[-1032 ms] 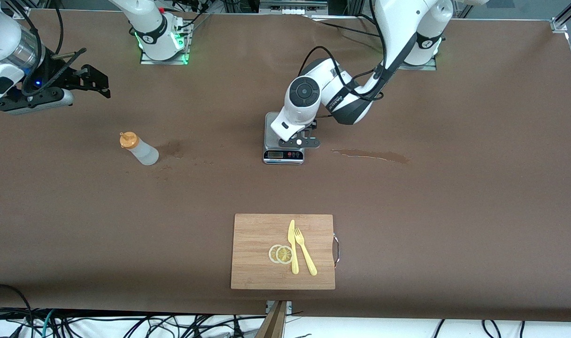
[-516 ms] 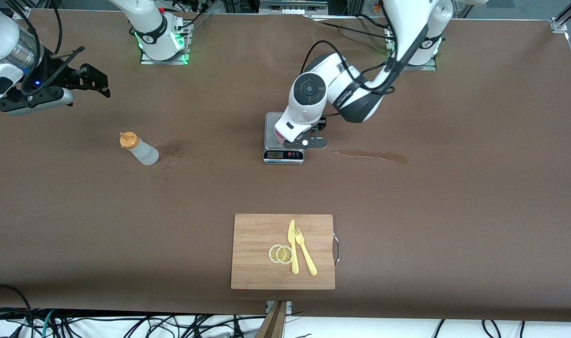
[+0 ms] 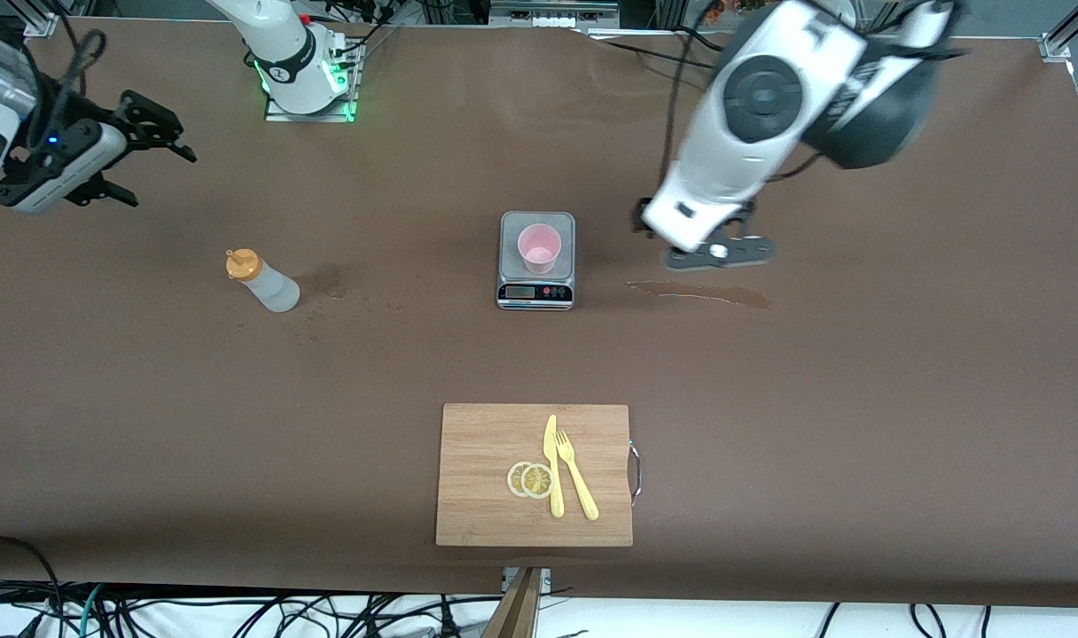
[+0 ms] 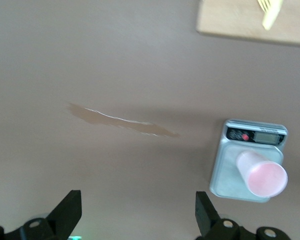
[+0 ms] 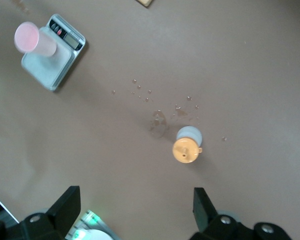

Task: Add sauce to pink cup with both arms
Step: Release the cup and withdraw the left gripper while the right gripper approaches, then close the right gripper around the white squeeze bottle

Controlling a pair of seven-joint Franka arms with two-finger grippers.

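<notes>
The pink cup (image 3: pixel 539 247) stands upright on a small grey scale (image 3: pixel 512 226) near the table's middle; it also shows in the left wrist view (image 4: pixel 262 176) and the right wrist view (image 5: pixel 31 39). The sauce bottle (image 3: pixel 263 282), whitish with an orange cap, stands beside a stain toward the right arm's end of the table and shows in the right wrist view (image 5: pixel 187 148). My left gripper (image 3: pixel 691 232) is open and empty, raised over bare table beside the scale (image 4: pixel 136 205). My right gripper (image 3: pixel 160 177) is open and empty, raised near its end of the table (image 5: pixel 135 200).
A brown streak (image 3: pixel 700 292) lies on the table under the left gripper. A wooden cutting board (image 3: pixel 477 461) with a yellow knife (image 3: pixel 552 465), a fork (image 3: pixel 576 476) and lemon slices (image 3: pixel 530 479) sits near the front edge. Small droplets mark the table by the bottle.
My left arm has risen off the scale and swung toward its own end of the table, leaving the pink cup standing uncovered on the scale. My right gripper has tilted and shifted slightly.
</notes>
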